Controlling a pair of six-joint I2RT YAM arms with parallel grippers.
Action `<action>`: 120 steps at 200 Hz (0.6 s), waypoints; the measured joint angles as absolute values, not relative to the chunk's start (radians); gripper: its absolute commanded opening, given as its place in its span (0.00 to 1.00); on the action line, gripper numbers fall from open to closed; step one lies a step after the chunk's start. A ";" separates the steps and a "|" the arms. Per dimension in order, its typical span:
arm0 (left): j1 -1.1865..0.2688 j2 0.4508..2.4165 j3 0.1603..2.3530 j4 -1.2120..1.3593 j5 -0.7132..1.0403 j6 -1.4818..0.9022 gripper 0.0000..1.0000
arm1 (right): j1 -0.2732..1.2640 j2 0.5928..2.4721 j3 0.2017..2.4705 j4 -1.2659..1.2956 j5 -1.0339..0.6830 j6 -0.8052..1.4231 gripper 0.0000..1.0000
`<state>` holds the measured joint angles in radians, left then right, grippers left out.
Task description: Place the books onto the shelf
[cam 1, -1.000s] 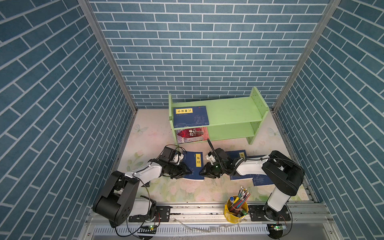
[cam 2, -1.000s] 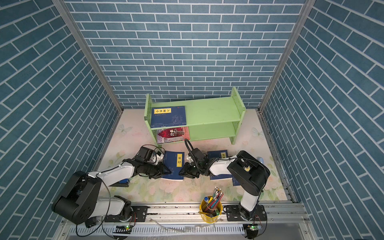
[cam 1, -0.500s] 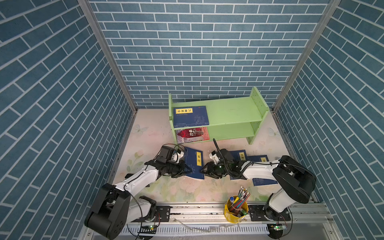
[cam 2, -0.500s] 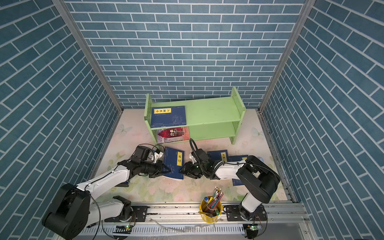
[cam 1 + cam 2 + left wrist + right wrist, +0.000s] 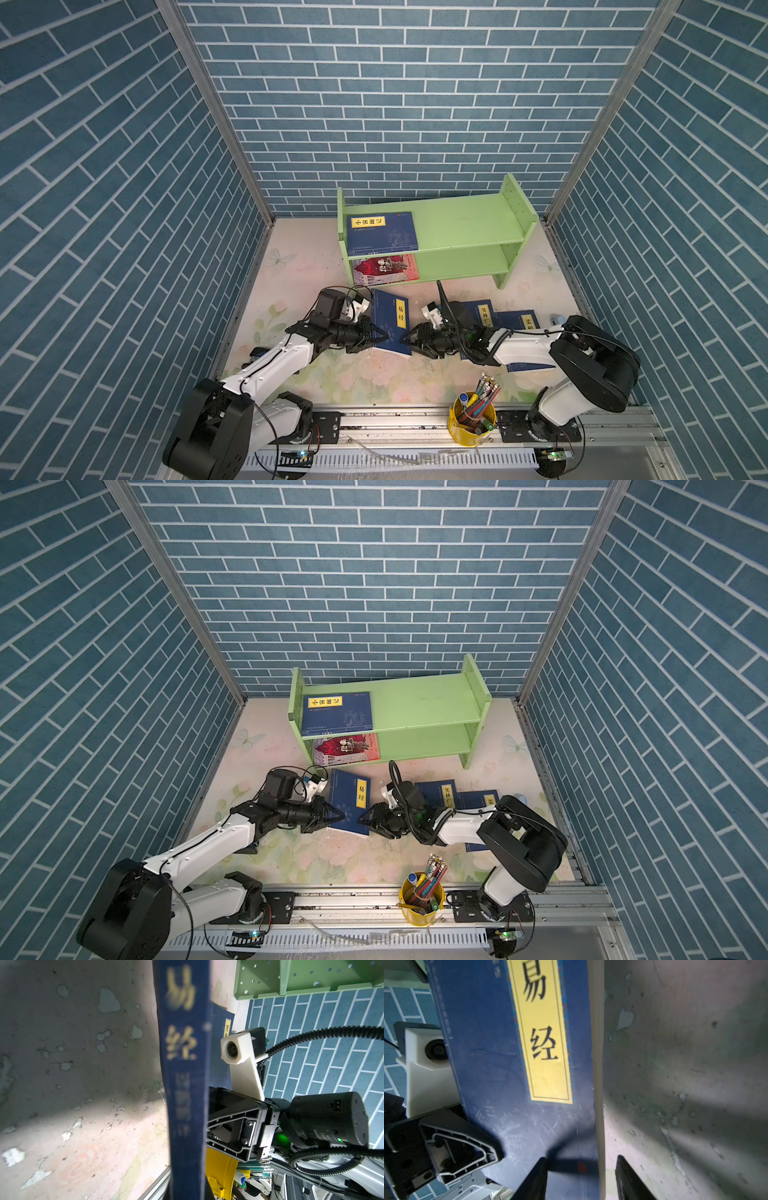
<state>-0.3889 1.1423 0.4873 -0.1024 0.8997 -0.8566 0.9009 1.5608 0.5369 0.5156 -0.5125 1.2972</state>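
Left gripper (image 5: 379,337) pinches the navy book (image 5: 386,316) by its spine edge, right gripper (image 5: 404,340) gapes half-open astride the opposite page edge (not clamping), long axis pointing at the shelf (image 5: 469,226).

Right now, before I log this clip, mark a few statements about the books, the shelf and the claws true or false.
1. A dark navy paperback with a yellow title label lies flat on the top tier of the light-green wooden shelf. True.
2. The red-and-grey illustrated paperback lies on the table. False: it is on the shelf's lower tier.
3. The left claw is shut on the navy paperback between the arms. True.
4. The right claw clamps that paperback. False: its jaws stand open around the page edge.
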 measured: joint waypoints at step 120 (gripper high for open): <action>-0.389 1.131 0.461 0.026 0.967 -0.982 0.00 | 0.878 1.581 0.461 0.775 -0.546 1.446 0.54</action>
<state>-0.3889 1.1313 0.4606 0.0257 0.9668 -0.9825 0.8776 1.5814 0.4606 0.7753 -0.5457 1.4464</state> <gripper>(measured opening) 0.128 0.543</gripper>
